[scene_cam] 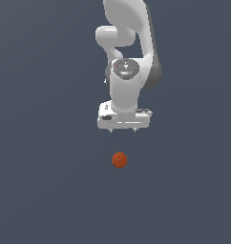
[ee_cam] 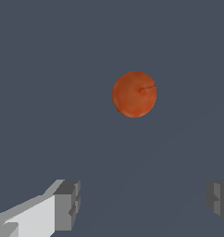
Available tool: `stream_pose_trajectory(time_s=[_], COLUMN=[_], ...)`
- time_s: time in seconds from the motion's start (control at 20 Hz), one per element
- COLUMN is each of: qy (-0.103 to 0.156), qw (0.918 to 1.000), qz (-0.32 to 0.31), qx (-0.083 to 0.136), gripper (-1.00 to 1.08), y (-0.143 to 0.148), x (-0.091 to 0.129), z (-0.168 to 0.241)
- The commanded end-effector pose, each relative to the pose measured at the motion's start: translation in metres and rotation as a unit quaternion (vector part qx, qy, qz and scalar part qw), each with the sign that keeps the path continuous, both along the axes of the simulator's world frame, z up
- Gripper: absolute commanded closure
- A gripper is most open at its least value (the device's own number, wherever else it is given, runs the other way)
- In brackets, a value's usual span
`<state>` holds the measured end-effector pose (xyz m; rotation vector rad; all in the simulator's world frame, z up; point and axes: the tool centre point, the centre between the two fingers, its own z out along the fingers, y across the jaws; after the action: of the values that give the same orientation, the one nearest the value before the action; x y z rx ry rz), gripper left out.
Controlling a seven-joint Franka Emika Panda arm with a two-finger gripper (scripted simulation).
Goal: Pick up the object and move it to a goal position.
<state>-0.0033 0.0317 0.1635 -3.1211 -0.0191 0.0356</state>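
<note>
One ball [ee_cam: 134,94] outside spread jaws.

You will find no writing to read here: no text, label, brand, number or sign shows in either view. The orange-red ball [ee_cam: 133,94] carries only mottling and a faint dark crease, not lettering.
</note>
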Motion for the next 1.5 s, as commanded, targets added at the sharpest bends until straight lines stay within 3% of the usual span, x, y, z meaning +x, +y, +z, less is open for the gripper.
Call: stream_pose_trajectory(time_s=[0.0,0.45,0.95,1.45], qy=[0.000,-0.017,-0.017,-0.016], qw=[1.0000,0.9993,0.9990,0.9939], qz=[0.000,0.034,0.042,0.109], qx=[0.000,-0.004,-0.004,-0.006], gripper=[-0.92,-0.92,-0.92,-0.92], y=[0.000,0.031,0.028,0.019], x=[0.000,0.009,0.012,0.034], z=[0.000,0.009,0.007,-0.012])
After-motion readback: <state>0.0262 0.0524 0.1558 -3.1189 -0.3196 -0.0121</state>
